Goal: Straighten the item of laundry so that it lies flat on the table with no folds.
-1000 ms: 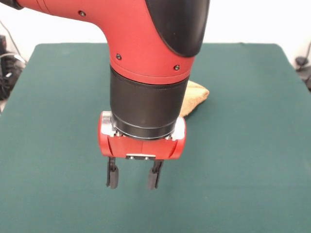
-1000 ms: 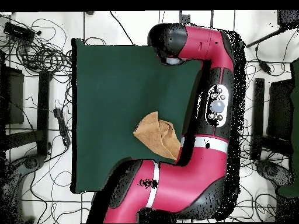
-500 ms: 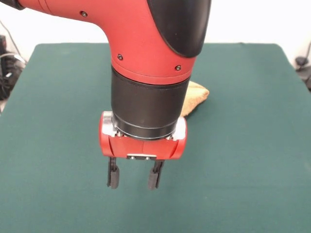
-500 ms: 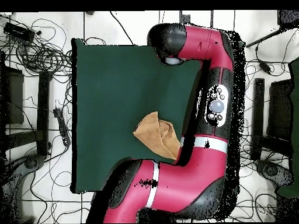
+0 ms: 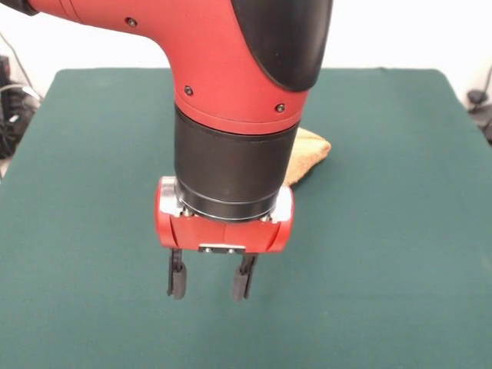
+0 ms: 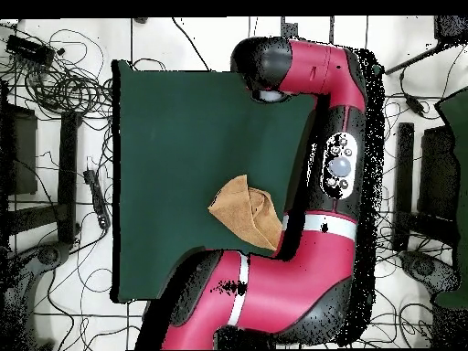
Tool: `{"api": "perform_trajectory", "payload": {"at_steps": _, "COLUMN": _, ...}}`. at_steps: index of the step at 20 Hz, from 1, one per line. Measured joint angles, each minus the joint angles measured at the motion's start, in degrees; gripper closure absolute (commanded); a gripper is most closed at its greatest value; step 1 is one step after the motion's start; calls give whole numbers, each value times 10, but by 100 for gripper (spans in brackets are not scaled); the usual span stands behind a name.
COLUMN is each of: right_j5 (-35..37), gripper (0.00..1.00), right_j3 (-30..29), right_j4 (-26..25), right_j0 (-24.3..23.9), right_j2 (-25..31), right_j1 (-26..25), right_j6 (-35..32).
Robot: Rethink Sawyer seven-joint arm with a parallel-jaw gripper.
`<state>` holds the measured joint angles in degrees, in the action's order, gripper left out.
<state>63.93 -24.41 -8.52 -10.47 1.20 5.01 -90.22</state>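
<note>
The robot's claw point(image 5: 206, 283) hung with fingers spread and empty above the green desk point(image 5: 400, 231), well apart from the folded towel point(image 6: 245, 210) lying behind the arm.

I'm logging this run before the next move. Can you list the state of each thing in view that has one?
towel: folded over itself, bunched, lying on the table, not flat, untouched.
gripper: jaws open, empty, pointing down, away from the towel.
arm: bent over the table, hiding part of the towel in the front view.
table: green top, bears only the towel.
</note>
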Motion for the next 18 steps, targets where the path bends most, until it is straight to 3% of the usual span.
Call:
{"api": "perform_trajectory", "payload": {"at_steps": 7, "right_j5": -24, "gripper": 0, "right_j3": -46, "right_j4": 0, "right_j0": -1, "right_j2": -9, "right_j1": 15, "right_j6": 0}}
{"api": "perform_trajectory", "payload": {"at_steps": 13, "right_j5": -50, "gripper": 0, "right_j3": -139, "right_j4": 1, "right_j0": -6, "right_j2": -11, "right_j1": 60, "right_j6": 0}}
{"api": "perform_trajectory", "payload": {"at_steps": 18, "right_j5": -76, "gripper": 0, "right_j3": -263, "right_j4": 2, "right_j0": -16, "right_j2": -15, "right_j1": 135, "right_j6": 0}}
